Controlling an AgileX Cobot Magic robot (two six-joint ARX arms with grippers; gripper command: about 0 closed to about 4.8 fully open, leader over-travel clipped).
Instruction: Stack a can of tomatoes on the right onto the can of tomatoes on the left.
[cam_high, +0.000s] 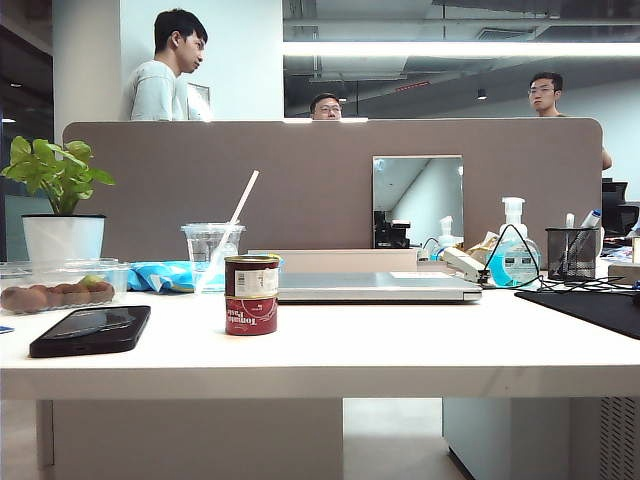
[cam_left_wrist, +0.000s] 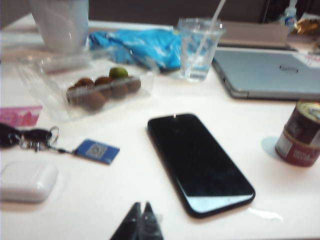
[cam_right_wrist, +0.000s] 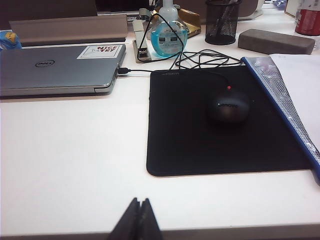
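Note:
Two dark red tomato cans stand stacked near the middle of the white table (cam_high: 400, 350): the upper can (cam_high: 251, 275) sits upright on the lower can (cam_high: 251, 314). The left wrist view catches this stack (cam_left_wrist: 301, 134) at the picture's edge, beyond a black phone. My left gripper (cam_left_wrist: 142, 206) is shut and empty, low over bare table well short of the cans. My right gripper (cam_right_wrist: 140, 201) is shut and empty too, at the table's front edge near a black mouse pad. Neither gripper shows in the exterior view.
A black phone (cam_high: 90, 330) lies left of the cans, with a clear box of fruit (cam_high: 50, 290) and a plastic cup with a straw (cam_high: 210, 255) behind. A closed laptop (cam_high: 375, 287) lies behind the cans. Keys (cam_left_wrist: 30, 136), an earbuds case (cam_left_wrist: 27, 181) and a mouse (cam_right_wrist: 228, 106) are nearby.

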